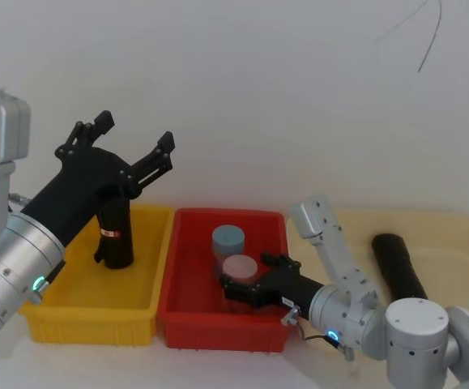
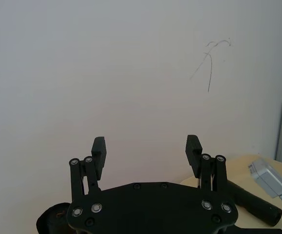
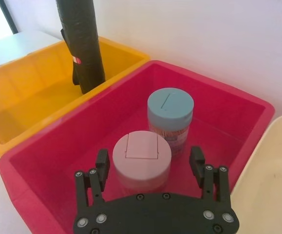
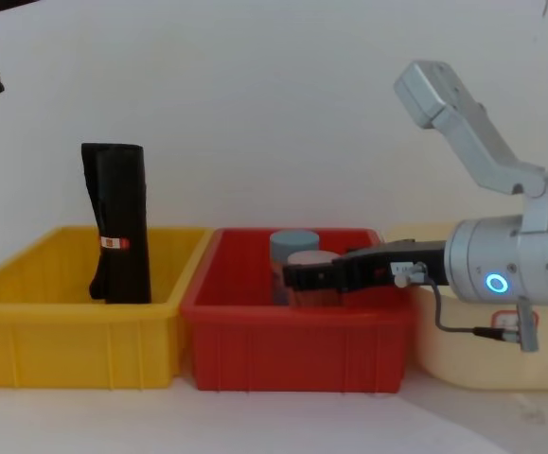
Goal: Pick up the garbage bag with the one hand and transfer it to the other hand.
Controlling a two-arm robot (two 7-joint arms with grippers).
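The garbage bag [image 1: 398, 265] lies on its side in the cream tray [image 1: 461, 243] at the far right, its long axis running near to far, pointing slightly leftward at the far end. The right gripper [image 1: 246, 288] is nearer, yet sits left of it inside the red bin [image 1: 177, 312], jaws apart around the pink-lidded jar [image 3: 141, 159]. The left gripper [image 1: 129, 142] hangs raised over the yellow bin [image 1: 88, 320], jaws apart and empty.

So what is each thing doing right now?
Left pincer: open, raised above the yellow bin.
Right pincer: open, around the pink-lidded jar in the red bin.
Blue-lidded jar: upright, lid on.
Stickered black roll: upright.
Plain black roll: lying down.
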